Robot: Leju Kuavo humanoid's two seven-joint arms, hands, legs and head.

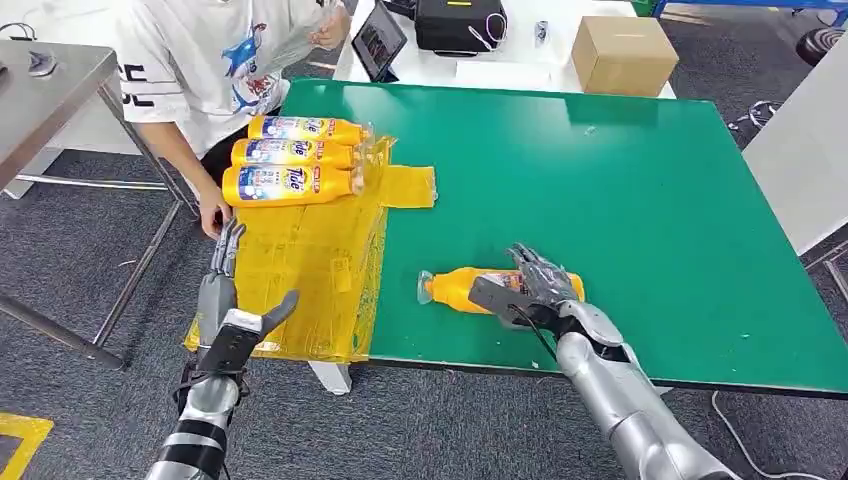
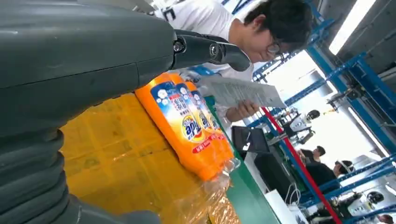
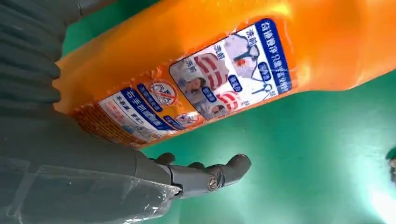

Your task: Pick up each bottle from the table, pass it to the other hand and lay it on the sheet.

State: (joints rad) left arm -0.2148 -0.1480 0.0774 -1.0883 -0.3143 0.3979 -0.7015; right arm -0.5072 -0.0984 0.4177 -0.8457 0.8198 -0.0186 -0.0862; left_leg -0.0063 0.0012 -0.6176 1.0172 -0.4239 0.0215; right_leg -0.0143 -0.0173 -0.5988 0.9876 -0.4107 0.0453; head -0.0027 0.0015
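Lying on the green surface (image 1: 620,200), an orange bottle (image 1: 465,288) sits under the right hand (image 1: 535,290), whose fingers (image 1: 528,262) extend over it. Left hand (image 1: 235,310) hovers with spread, empty fingers (image 1: 228,245); beyond them, three bottles (image 1: 295,158) lie on the yellow sheet (image 1: 300,270).

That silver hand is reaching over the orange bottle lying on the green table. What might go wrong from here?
1. The orange bottle lies on its side on the smooth green table, so it may roll or slide away as the right hand closes over it.
2. Three bottles already fill the far end of the yellow sheet; a careless placement could knock them.
3. A person's hand rests at the sheet's edge, close to the left hand, so contact is possible.
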